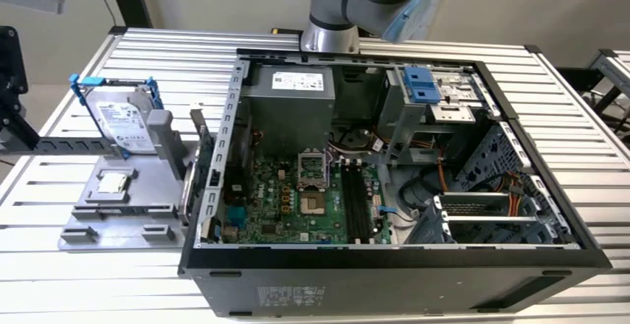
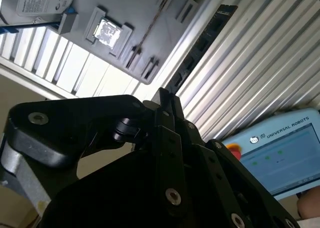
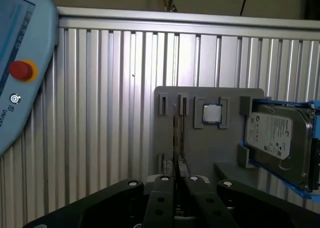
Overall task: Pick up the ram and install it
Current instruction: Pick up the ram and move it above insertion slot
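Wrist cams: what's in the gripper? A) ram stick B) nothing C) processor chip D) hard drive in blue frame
A: in both wrist views the gripper is shut on the ram, which sticks out from between its fingertips, while the hard drive and processor chip sit on the grey holder.

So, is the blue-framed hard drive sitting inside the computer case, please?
No, in the exterior view the hard drive stands on the grey holder outside the computer case, to the exterior view's left.
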Robot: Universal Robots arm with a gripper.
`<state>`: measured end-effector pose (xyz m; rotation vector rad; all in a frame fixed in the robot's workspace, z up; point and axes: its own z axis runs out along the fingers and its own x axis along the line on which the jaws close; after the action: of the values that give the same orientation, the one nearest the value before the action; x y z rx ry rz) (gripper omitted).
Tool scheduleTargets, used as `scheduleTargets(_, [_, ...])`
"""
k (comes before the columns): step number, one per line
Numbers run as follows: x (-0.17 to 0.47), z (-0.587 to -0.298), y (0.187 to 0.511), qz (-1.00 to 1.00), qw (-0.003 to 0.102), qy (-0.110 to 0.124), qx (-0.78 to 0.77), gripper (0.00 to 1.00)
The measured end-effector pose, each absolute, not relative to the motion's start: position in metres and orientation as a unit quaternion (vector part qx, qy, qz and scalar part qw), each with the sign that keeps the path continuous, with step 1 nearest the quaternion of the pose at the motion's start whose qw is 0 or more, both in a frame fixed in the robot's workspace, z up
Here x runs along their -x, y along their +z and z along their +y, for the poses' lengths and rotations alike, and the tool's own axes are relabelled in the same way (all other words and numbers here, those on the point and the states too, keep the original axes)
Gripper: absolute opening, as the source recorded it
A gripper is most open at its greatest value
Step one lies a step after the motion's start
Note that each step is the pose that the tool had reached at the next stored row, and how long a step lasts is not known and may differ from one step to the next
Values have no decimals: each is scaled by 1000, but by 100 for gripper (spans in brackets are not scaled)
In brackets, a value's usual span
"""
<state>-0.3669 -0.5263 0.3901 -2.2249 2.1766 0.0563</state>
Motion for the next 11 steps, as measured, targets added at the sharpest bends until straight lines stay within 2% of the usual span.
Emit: scheduleTargets(11, [367, -526, 395, 699, 14, 18, 715, 0])
